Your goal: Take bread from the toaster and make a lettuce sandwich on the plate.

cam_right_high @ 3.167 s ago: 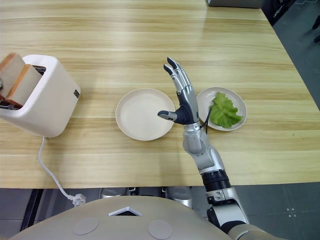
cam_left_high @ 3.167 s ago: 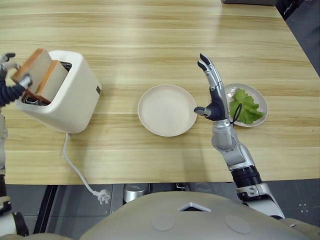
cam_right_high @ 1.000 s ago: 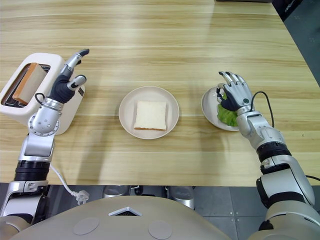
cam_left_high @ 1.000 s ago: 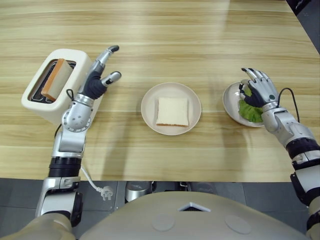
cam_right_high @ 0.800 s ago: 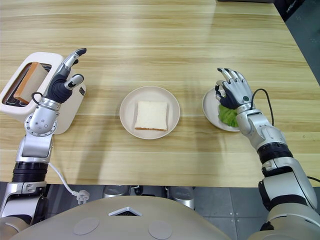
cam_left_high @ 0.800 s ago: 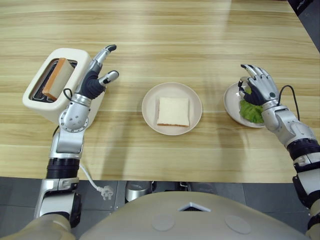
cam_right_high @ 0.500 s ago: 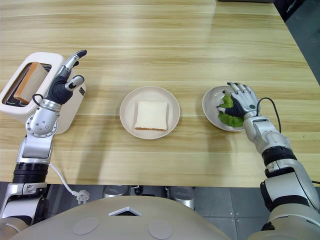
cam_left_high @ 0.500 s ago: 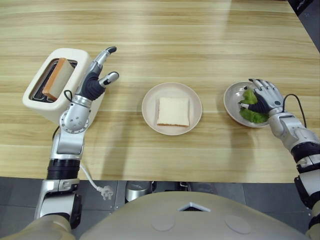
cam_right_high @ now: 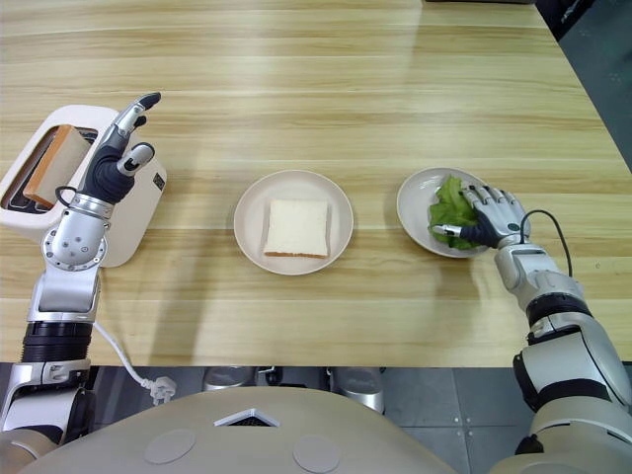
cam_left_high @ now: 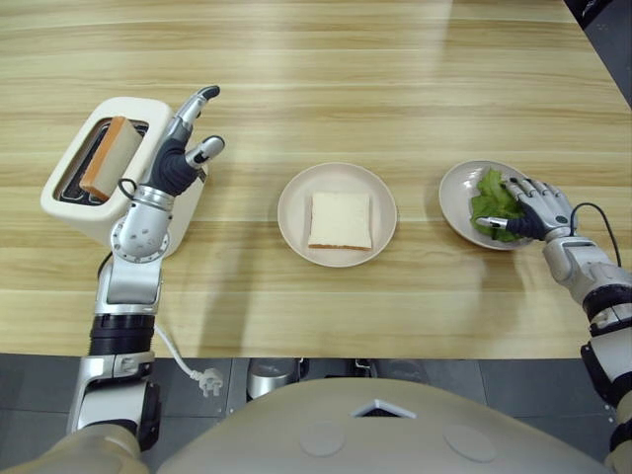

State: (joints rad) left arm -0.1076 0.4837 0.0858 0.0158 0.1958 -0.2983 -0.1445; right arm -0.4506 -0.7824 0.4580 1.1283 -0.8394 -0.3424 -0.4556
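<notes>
Right hand (cam_left_high: 534,208) on one lettuce leaf (cam_left_high: 490,200)

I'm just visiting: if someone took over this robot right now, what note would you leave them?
Left hand: open, empty, raised beside the toaster.
Right hand: open on the lettuce in the small dish.
Done: one bread slice lies on the plate.
To do: lay the lettuce on that slice, then take the second slice from the toaster and put it on top.
</notes>
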